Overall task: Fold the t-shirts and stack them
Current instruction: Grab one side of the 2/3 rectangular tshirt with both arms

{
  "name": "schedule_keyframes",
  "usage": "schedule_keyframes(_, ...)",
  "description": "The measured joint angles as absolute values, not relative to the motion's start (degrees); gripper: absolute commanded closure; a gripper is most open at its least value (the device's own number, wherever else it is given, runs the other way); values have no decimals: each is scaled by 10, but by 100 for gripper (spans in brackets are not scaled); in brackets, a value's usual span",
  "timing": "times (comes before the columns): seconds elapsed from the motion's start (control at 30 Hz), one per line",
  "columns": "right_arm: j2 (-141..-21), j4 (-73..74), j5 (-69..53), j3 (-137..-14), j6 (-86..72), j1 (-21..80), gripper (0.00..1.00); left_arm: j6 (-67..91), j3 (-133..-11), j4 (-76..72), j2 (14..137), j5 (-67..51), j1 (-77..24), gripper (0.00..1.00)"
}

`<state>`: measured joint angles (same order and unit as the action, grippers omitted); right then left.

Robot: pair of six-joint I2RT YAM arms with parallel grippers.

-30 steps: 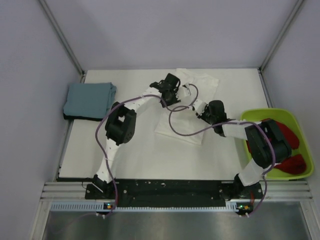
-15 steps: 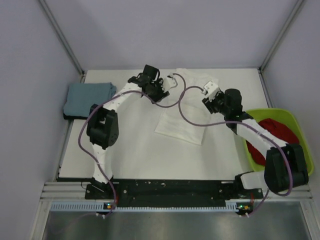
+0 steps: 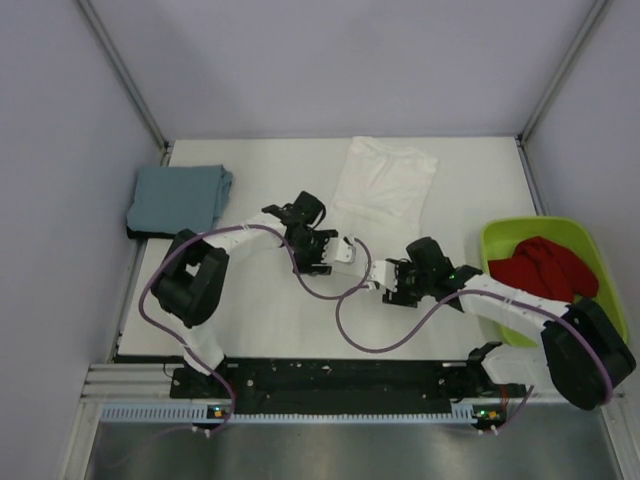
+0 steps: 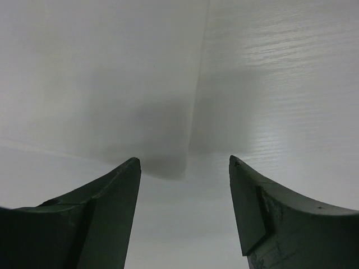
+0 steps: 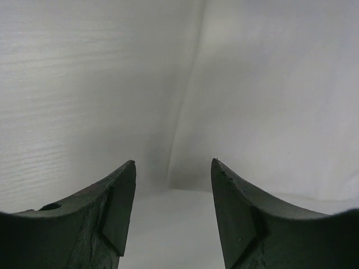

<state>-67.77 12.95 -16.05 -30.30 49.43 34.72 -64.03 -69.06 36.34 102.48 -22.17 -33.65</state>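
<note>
The white t-shirt (image 3: pixel 385 180) lies flat at the far middle of the table; its near edge is hard to tell from the white table. My left gripper (image 3: pixel 345 252) and right gripper (image 3: pixel 388 284) are low over the table's middle, just near of it, tips facing each other. Both are open and empty. The left wrist view shows open fingers (image 4: pixel 115 190) before a white cloth corner (image 4: pixel 168 162). The right wrist view shows open fingers (image 5: pixel 238 190) before a white cloth edge (image 5: pixel 185 134). A folded blue-grey shirt (image 3: pixel 178 196) lies at the far left on a black one (image 3: pixel 150 234).
A lime-green bin (image 3: pixel 606 300) holding red cloth (image 3: pixel 540 266) stands at the right edge. Purple cables (image 3: pixel 350 320) loop from both wrists over the near table. Grey walls close in the table on three sides.
Both grippers have come from the far end of the white shirt back toward me to the table's middle and stayed low. The shirt's near half no longer stands out from the table.
</note>
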Motion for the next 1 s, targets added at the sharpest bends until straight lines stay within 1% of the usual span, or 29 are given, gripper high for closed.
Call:
schedule_keyframes(0.17,-729,125,-135,-310,505,354,49,-648,-688,326,1046,-187,-342,32)
schedule_keyframes(0.23,-738,119,-129,-312,506,361,55,-651,-686,316,1052,-175,-342,38)
schedule_keyframes(0.27,-742,117,-124,-315,506,364,64,-651,-686,314,1056,-172,-342,46)
schedule_keyframes(0.3,-748,115,-121,-318,506,368,78,-652,-686,310,1056,-166,-343,59)
schedule_keyframes(0.37,-761,114,-112,-325,505,371,95,-651,-687,303,1060,-154,-345,94)
schedule_keyframes(0.4,-768,116,-108,-328,503,371,100,-648,-689,301,1063,-150,-345,100)
schedule_keyframes(0.6,-767,138,-75,-338,496,384,100,-625,-704,315,1071,-121,-355,100)
schedule_keyframes(0.73,-713,196,-61,-345,483,416,100,-605,-704,356,1057,-122,-362,100)
schedule_keyframes(0.9,-599,314,-76,-388,467,478,100,-577,-696,453,951,-129,-365,100)
schedule_keyframes(1.0,-552,385,-100,-431,458,514,100,-556,-696,516,882,-135,-369,100)
